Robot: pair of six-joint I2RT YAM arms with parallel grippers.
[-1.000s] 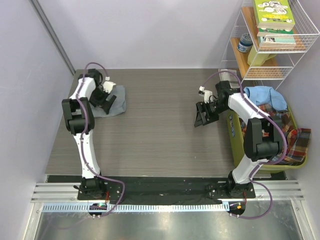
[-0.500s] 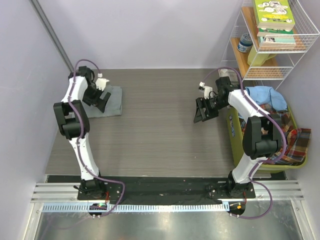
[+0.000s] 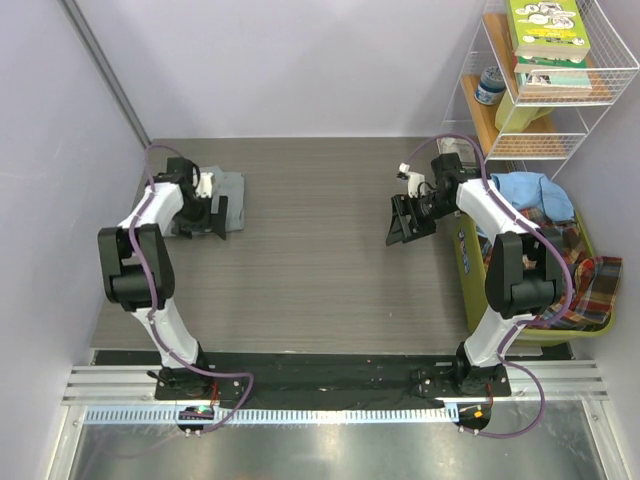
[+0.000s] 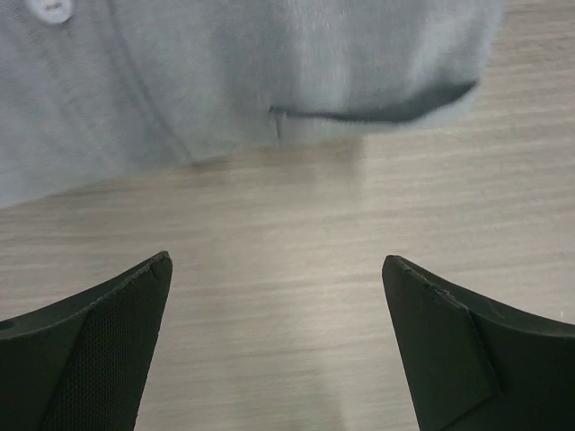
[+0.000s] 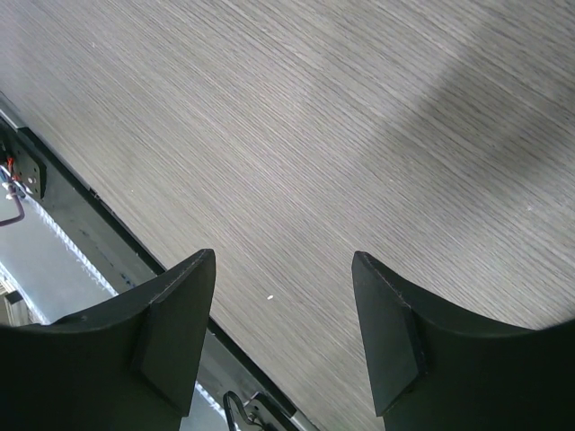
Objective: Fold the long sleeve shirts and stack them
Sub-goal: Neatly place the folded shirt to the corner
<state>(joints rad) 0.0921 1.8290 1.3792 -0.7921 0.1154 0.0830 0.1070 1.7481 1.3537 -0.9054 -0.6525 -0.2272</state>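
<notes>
Closest to the arm bases it's just bare wood-grain bench (image 3: 320, 270). Going further in, the right tool (image 3: 405, 224) hangs over the open middle-right of the bench. Its jaws are partly apart with nothing between them, and its wrist view shows only bench surface and the black rail at the near edge.

On the left side, the left tool (image 4: 277, 260) has its jaws spread wide and is holding nothing. It sits low, right at the near edge of the grey shirt (image 4: 225, 81). The fingertips look just short of the cloth, not touching it. That shirt is a folded bundle lying flat at the far left of the bench, with a white button (image 4: 49, 8) showing.

Off to the right there's a green bin (image 3: 468, 265) with the plaid shirt (image 3: 592, 285) draped over its near side and the blue shirt (image 3: 528, 190) bunched at its far end. Behind that, a wire shelf (image 3: 600, 95) holds books (image 3: 545, 28).
</notes>
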